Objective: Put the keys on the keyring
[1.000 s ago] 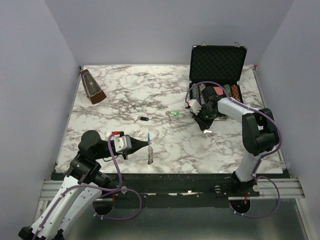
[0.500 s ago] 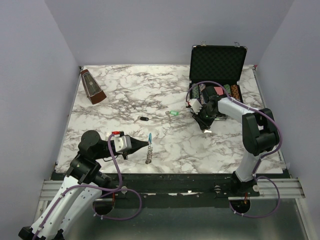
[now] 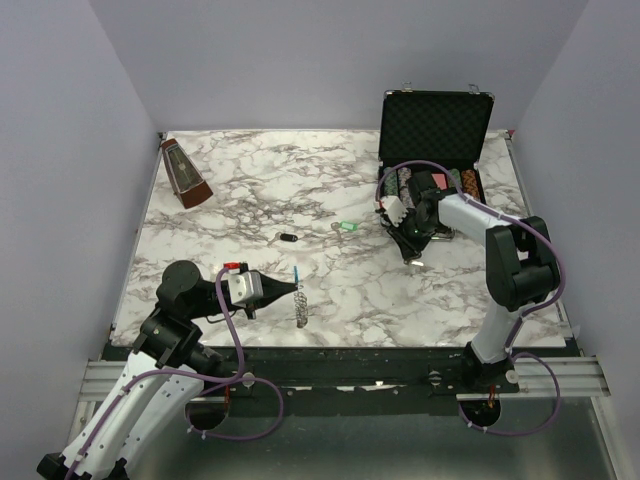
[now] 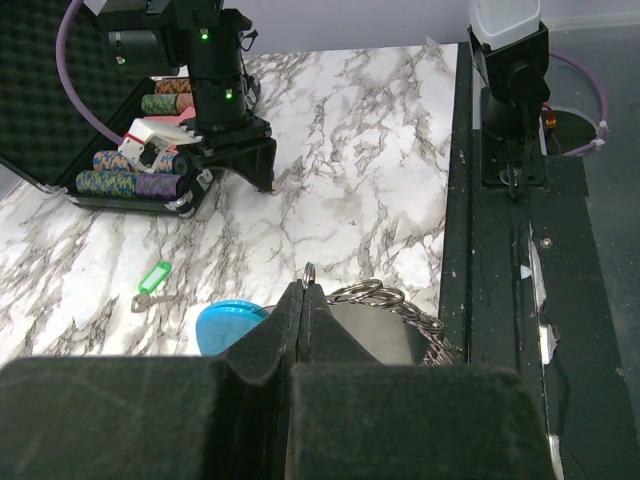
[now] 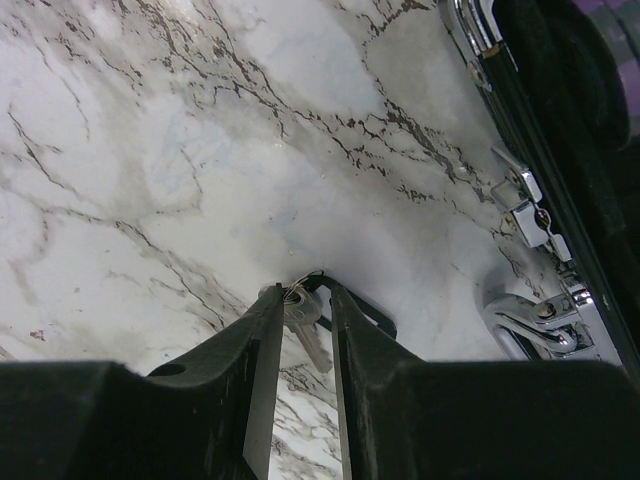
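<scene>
Right fingers [image 5: 240, 380] now nearer the case [image 3: 435, 125], tilted down, narrow around a key [image 5: 308, 335]; left fingers [image 4: 275, 335] tight on keyring [image 4: 385, 297].

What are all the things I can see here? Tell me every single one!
table: one, white marble with grey veins, under everything.
metronome: one, brown, back left corner.
case: one, black, open, back right.
poker chips: several rows, mixed colours, inside the case.
green key: one, green head, table middle.
black key: one, small, left of the green key.
keyring: one, silvery chain with a blue part, hanging from the left gripper.
silver key: one, between the fingers of the right gripper.
left gripper: black, shut on the keyring, front left.
right gripper: black, before the case; grip unclear.
</scene>
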Tool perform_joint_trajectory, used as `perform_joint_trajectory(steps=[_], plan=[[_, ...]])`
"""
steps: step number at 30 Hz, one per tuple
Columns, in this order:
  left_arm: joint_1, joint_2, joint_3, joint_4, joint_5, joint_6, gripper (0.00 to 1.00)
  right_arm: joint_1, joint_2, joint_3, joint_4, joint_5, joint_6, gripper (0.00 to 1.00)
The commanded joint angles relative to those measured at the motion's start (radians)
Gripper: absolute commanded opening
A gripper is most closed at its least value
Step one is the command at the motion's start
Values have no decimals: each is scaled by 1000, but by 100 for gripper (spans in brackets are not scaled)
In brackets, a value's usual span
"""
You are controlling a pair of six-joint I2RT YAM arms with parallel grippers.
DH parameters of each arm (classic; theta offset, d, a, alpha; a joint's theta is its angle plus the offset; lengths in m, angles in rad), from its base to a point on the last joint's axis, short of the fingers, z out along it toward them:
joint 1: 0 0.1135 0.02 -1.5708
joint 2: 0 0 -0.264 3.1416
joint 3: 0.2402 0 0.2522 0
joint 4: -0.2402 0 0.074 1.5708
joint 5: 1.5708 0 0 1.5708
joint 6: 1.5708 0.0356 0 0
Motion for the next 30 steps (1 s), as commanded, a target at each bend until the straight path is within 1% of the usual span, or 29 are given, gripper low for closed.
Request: perform_joint_trajectory(steps=[1, 12, 18, 25, 30], plan=[[6, -6, 2, 16, 29, 3, 0, -14, -5, 26, 6, -43, 22, 33], [9, -10, 1, 16, 29, 3, 0, -20, 10, 40, -4, -80, 44, 33], [7, -8, 2, 16, 29, 3, 0, -23, 16, 40, -1, -74, 47, 34], [7, -6, 2, 16, 30, 3, 0, -23, 16, 37, 0, -76, 41, 38], [7, -8, 2, 16, 29, 3, 0, -23, 15, 32, 16, -59, 48, 38]])
